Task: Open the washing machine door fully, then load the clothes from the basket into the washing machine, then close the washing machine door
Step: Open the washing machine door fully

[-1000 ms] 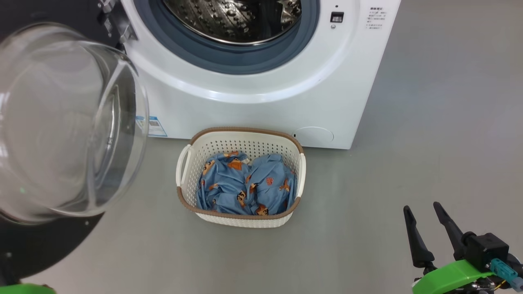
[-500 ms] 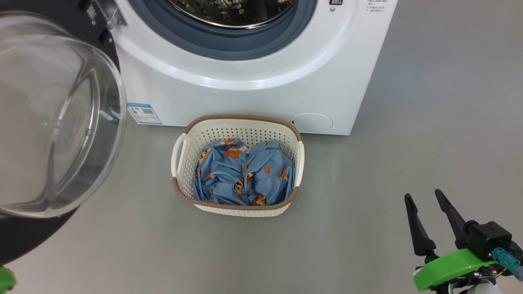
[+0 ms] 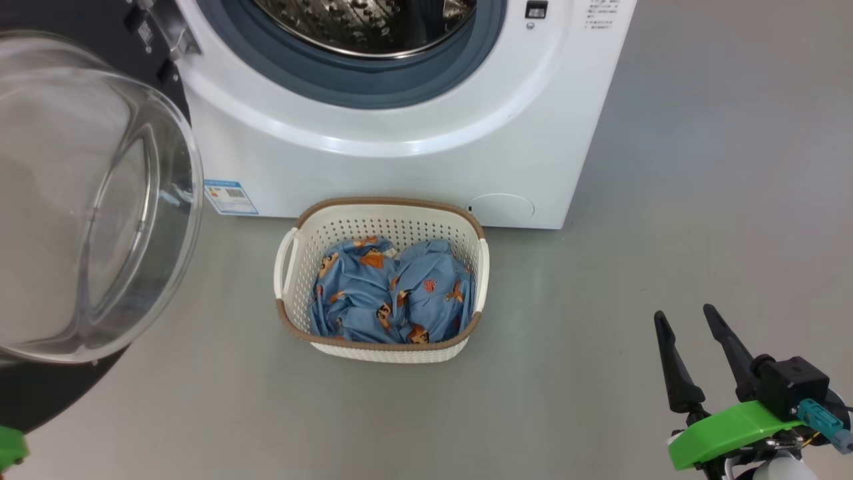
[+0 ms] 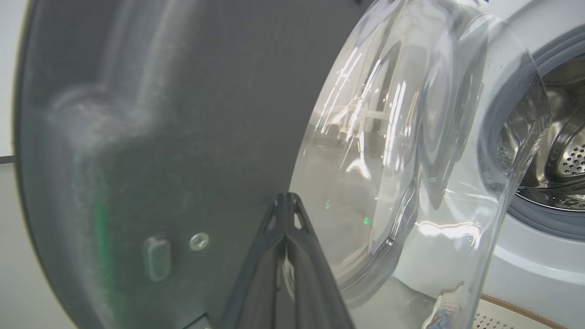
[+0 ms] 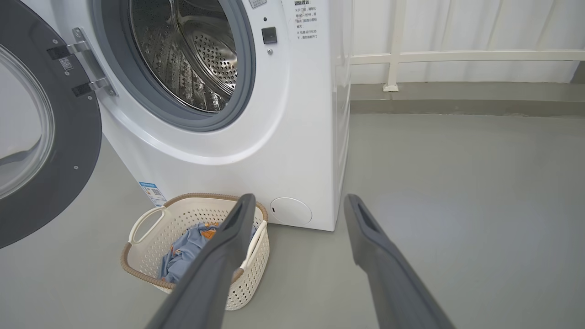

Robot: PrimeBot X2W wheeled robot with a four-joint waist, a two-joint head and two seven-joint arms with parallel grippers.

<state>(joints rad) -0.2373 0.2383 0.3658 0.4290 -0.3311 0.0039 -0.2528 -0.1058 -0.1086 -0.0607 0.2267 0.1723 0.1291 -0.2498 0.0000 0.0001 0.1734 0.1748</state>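
Note:
The white washing machine (image 3: 400, 167) stands at the top of the head view, its steel drum (image 3: 360, 27) exposed. The washing machine door (image 3: 86, 200) hangs open at the left, glass bowl bulging toward me. My left gripper (image 4: 286, 197) is shut, its tips close to the door's dark inner face (image 4: 183, 114) beside the glass; contact cannot be told. On the floor in front of the machine sits the basket (image 3: 386, 203), holding the crumpled light-blue clothes (image 3: 393, 293). My right gripper (image 3: 683, 311) hovers open and empty at the lower right, well apart from the basket (image 5: 151, 269).
Grey floor (image 3: 633, 233) stretches to the right of the machine and around the basket. A white railing (image 5: 457, 57) and pale wall run behind, in the right wrist view. A blue label (image 3: 223, 197) and a round cover (image 3: 500, 208) mark the machine's lower front.
The head camera has shifted, moving the whole scene slightly left. The door has swung a little wider, uncovering the blue label. My right gripper has barely moved.

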